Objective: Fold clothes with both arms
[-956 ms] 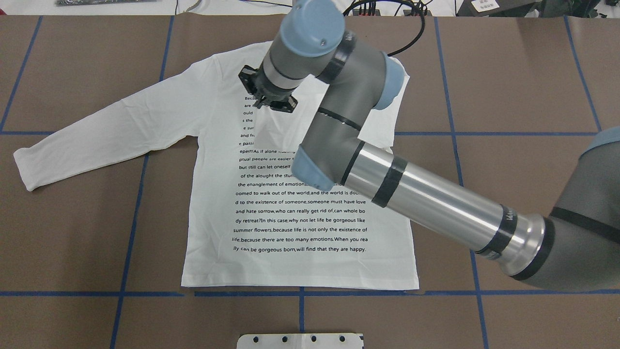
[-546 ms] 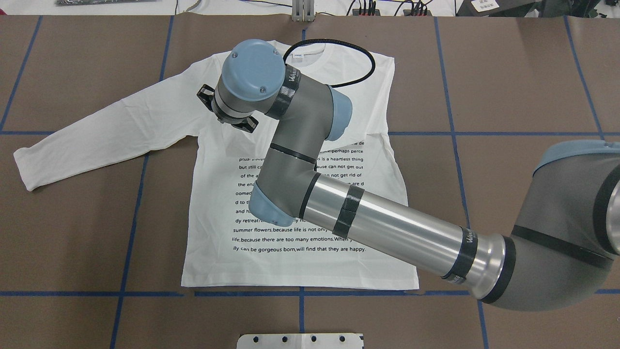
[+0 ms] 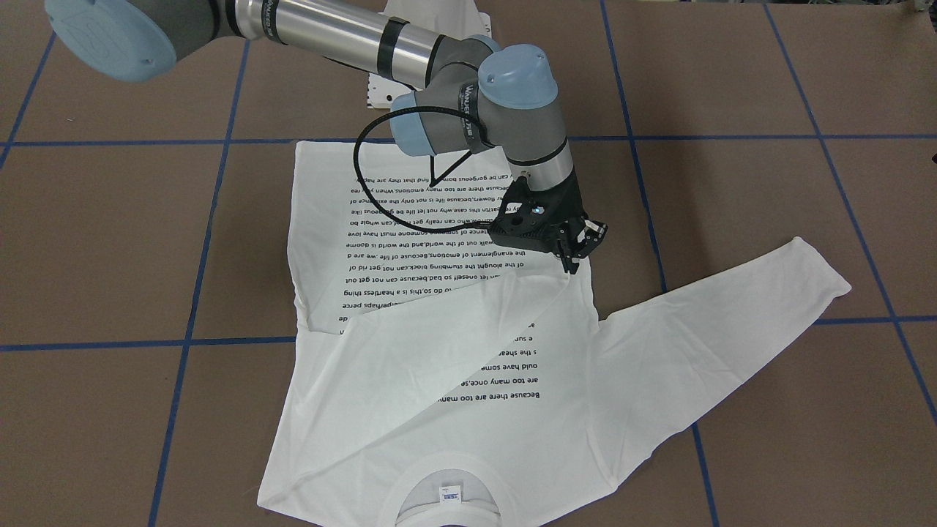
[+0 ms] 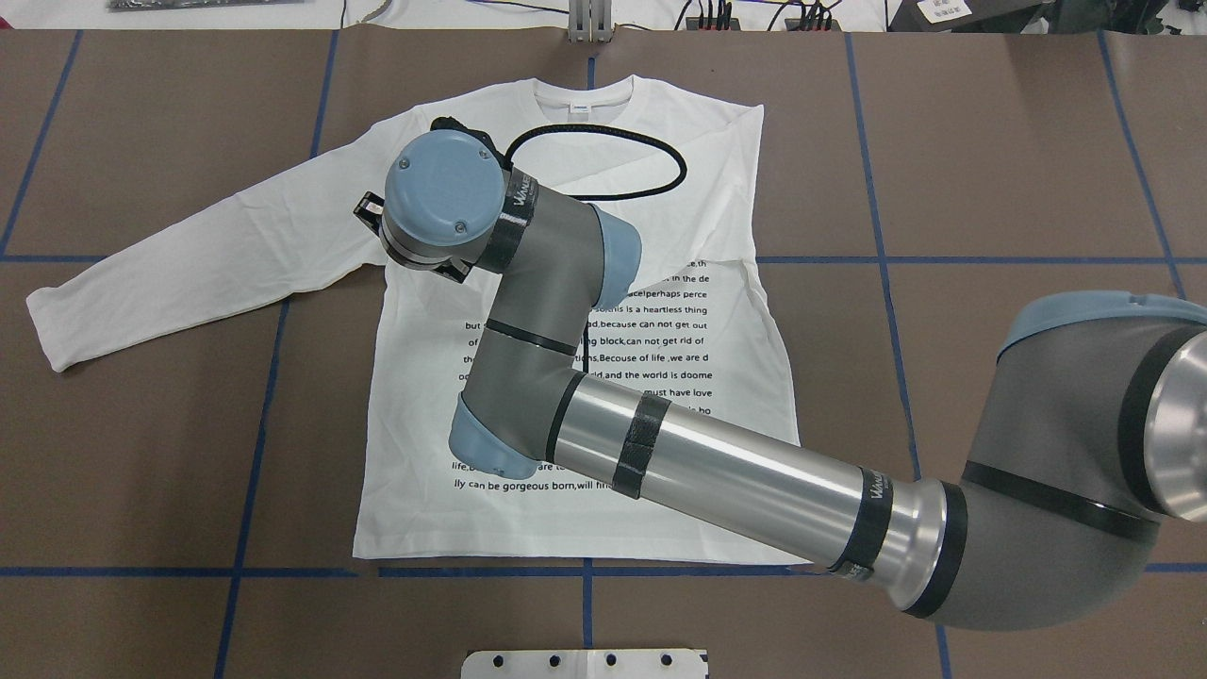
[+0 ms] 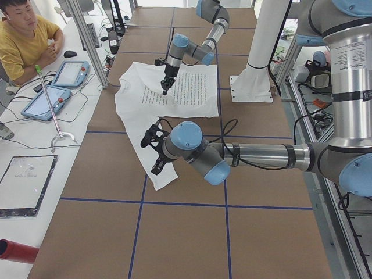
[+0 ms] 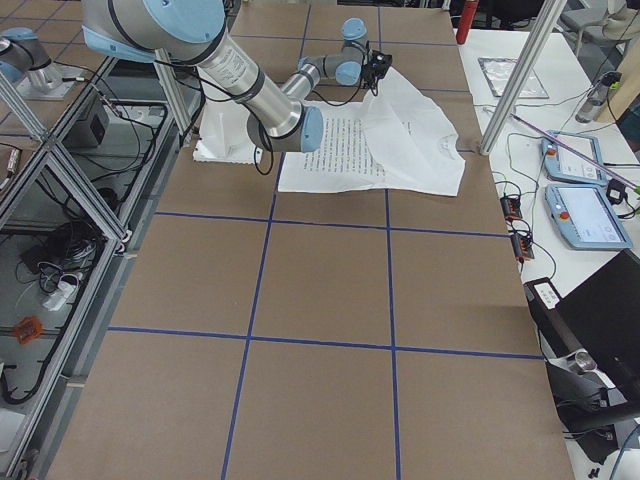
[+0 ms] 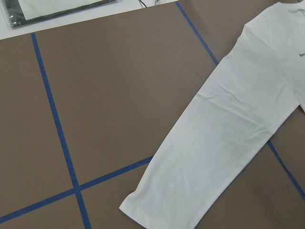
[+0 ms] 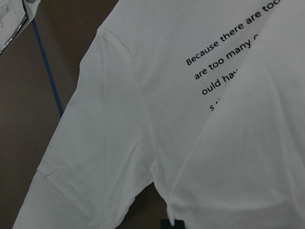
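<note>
The clothes [image 4: 585, 528] are one white long-sleeved T-shirt, spread flat with the text side up, also seen in the front view [image 3: 439, 454] and the right wrist view [image 8: 119, 119]. My right gripper [image 3: 575, 258] is shut on the cuff of one sleeve [image 3: 439, 344], which is folded slanting across the chest. It hangs over the opposite armpit. In the overhead view its wrist [image 4: 438, 198] hides the fingers. The other sleeve [image 4: 189, 264] lies stretched out. My left gripper [image 5: 153, 152] hovers near that sleeve's end [image 7: 224, 143]; it is wide open.
A white pedestal plate [image 4: 585, 663] stands at the table's near edge. A black cable loop [image 4: 603, 160] hangs over the shirt's collar area. Blue tape lines [image 4: 245, 471] cross the brown table. A person [image 5: 23, 46] sits by tablets [image 5: 43, 102] at a side table.
My right arm has swung leftward across the shirt, carrying the sleeve cuff from the upper chest over to the opposite armpit. More of the text on the right side shows.
</note>
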`<state>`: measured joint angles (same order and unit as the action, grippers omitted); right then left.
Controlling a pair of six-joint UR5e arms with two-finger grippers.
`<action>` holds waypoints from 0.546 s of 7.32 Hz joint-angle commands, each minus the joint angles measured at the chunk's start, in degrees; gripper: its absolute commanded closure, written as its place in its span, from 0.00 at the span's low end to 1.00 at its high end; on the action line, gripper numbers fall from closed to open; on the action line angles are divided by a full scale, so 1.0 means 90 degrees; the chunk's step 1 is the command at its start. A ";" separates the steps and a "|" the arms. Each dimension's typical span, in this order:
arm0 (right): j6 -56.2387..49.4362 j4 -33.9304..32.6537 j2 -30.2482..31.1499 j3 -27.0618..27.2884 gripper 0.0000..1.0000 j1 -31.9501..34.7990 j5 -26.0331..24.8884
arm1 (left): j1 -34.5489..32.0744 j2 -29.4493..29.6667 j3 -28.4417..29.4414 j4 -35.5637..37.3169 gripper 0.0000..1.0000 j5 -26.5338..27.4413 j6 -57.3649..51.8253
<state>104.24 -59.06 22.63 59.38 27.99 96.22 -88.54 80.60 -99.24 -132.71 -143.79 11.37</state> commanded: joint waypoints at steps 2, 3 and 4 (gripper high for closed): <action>0.0000 0.0322 -0.0044 -0.0279 0.18 -0.0005 -0.0280 | 0.0013 0.0019 0.0070 0.0010 0.00 0.0000 -0.0004; 0.0010 0.0322 -0.0131 -0.0289 0.06 -0.0005 -0.0300 | 0.0042 0.0068 0.0099 0.0029 0.00 0.0000 0.0083; 0.0039 0.0313 -0.0199 -0.0270 0.05 -0.0005 -0.0387 | 0.0226 0.0233 0.0225 0.0000 0.00 0.0097 0.0403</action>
<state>104.36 -56.25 21.58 56.93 27.95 93.55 -87.84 81.41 -98.19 -132.58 -143.59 12.58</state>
